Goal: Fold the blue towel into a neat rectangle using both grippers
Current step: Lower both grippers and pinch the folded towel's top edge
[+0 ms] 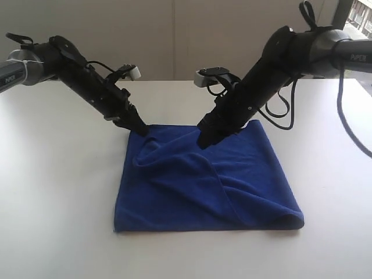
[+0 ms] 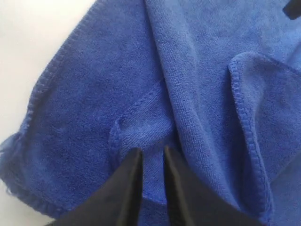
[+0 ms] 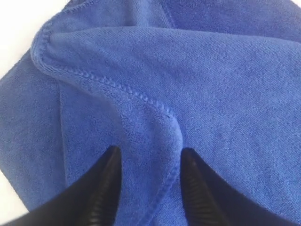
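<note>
Left gripper (image 1: 138, 128): at the far-left corner of the blue towel (image 1: 232, 186). Jaws a little apart, w/ no cloth pinched btw. them (left wrist view). I think it is about to grip the corner so this can be lifted and carried over.
Right gripper (image 1: 204, 139): on the far edge, approx. half-way along it, not at the far-right corner. Jaws spread, one on each side of a raised ridge (image 3: 155, 141) of cloth. As far as I can see, it is not pressing it.
Why the ridge: cloth stands up there, so the fingers have something to close on. Flat cloth is hard to pick.
Towel pos.: middle of the white table (image 1: 58, 192), mostly flat. Far-left part is bunched toward the left gripper, and creases run from there to the near-right.
Layers: a top layer w/ stitched edge (image 3: 117, 87) lies over a lower one. Edges not aligned, near-right corner rounded.
Step (my judgement): getting a grip on the far edge w/ both arms, before a fold toward the near side.
Progress: early to mid. Shape roughly square, not neat yet.
Risk: right grip is off the corner, so the far-right part may sag or drag. The layers may also slip apart.
</note>
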You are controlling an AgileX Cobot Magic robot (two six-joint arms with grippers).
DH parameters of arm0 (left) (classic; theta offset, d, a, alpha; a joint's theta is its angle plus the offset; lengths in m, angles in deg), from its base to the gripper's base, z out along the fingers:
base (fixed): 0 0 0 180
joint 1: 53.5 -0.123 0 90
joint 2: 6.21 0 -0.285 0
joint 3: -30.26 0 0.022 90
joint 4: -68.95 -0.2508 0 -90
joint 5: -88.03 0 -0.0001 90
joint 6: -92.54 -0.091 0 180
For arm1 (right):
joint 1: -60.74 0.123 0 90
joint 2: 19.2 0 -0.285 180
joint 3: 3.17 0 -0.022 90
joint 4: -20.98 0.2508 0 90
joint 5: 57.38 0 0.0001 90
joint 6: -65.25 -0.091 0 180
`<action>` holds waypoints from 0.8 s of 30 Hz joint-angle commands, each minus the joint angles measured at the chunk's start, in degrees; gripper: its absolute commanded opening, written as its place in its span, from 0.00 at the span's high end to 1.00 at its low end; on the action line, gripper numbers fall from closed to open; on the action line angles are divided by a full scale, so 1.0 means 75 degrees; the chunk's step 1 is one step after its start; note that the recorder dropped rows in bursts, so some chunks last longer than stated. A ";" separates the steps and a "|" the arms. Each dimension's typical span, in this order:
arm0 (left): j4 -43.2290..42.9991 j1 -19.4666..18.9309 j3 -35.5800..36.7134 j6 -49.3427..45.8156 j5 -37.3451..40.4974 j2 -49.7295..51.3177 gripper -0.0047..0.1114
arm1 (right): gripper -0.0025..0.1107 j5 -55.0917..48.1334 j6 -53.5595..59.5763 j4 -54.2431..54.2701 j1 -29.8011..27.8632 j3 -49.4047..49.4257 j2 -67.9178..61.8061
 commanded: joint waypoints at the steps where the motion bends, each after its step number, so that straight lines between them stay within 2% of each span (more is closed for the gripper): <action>1: -0.0087 0.0119 -0.0039 -0.0165 0.0480 0.0157 0.57 | 0.63 0.0114 0.0065 0.0008 0.0011 0.0008 -0.0105; 3: -0.0066 0.0153 -0.0039 -0.0265 0.0256 0.0211 0.55 | 0.63 0.0133 0.0065 0.0014 0.0011 0.0008 -0.0139; 16: -0.0072 0.0343 -0.0039 -0.0660 -0.0736 0.0237 0.59 | 0.63 0.0149 0.0065 -0.0020 0.0011 0.0008 -0.0157; 24: -0.0091 0.0343 -0.0039 -0.0867 -0.0988 0.0237 0.59 | 0.63 0.0149 0.0065 -0.0020 0.0011 0.0008 -0.0157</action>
